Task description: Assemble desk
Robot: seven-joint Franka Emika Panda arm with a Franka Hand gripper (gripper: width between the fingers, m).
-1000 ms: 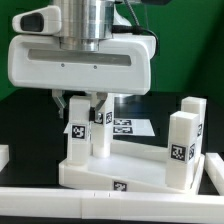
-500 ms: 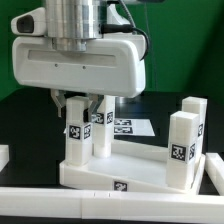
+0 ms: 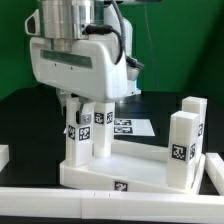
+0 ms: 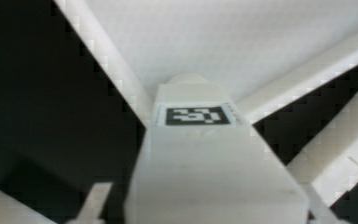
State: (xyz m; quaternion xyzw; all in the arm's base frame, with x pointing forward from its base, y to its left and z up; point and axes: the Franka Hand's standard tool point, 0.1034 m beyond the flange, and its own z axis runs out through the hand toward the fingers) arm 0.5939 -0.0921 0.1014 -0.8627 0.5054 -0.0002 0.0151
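The bulky white gripper housing (image 3: 80, 62) is blocking your sight of the top of the white square tagged leg (image 3: 79, 128) beneath it, but you are seeing where the fingers meet it. The large white plastic tabletop panel (image 3: 135, 165) is running behind the long white border rail (image 3: 110, 205), its underside hidden. In the wrist view, the leg (image 4: 202, 170) is filling the frame, blurring and running off the picture's edge; its tag (image 4: 199, 115) is looking clear enough to read.
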